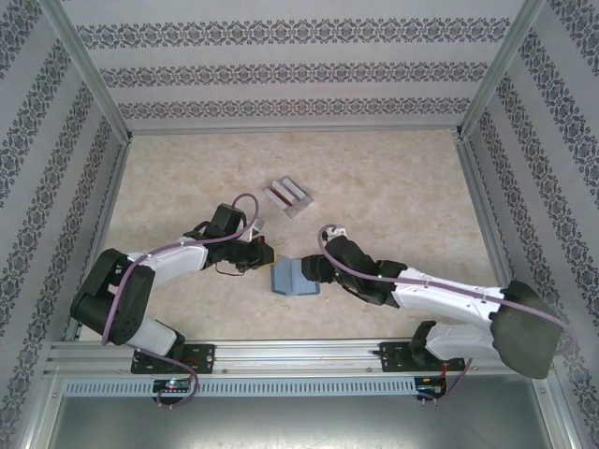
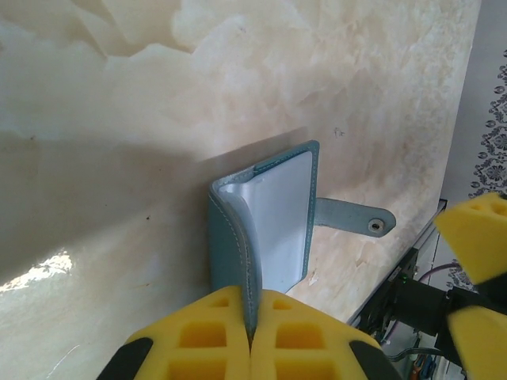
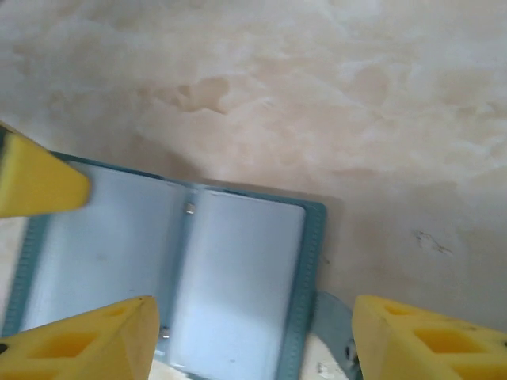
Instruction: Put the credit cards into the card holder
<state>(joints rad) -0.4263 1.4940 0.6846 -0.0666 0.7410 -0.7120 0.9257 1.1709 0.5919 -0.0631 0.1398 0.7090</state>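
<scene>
The teal card holder (image 1: 295,279) lies open on the table between the two grippers, its pale blue-grey pockets (image 3: 238,269) facing up. My left gripper (image 2: 252,317) is shut on the edge of its left cover (image 2: 230,237), holding that cover upright. The snap tab (image 2: 356,216) sticks out flat on the table. My right gripper (image 3: 253,340) hangs open just over the right half of the holder, with nothing between its fingers. The credit cards (image 1: 287,196), grey-silver with dark red stripes, lie side by side further back on the table, apart from both grippers.
The table (image 1: 393,187) is pale marble-patterned, with patterned walls on three sides. A metal rail (image 1: 299,355) runs along the near edge by the arm bases. In the left wrist view the right gripper's yellow fingers (image 2: 475,229) sit close by on the right.
</scene>
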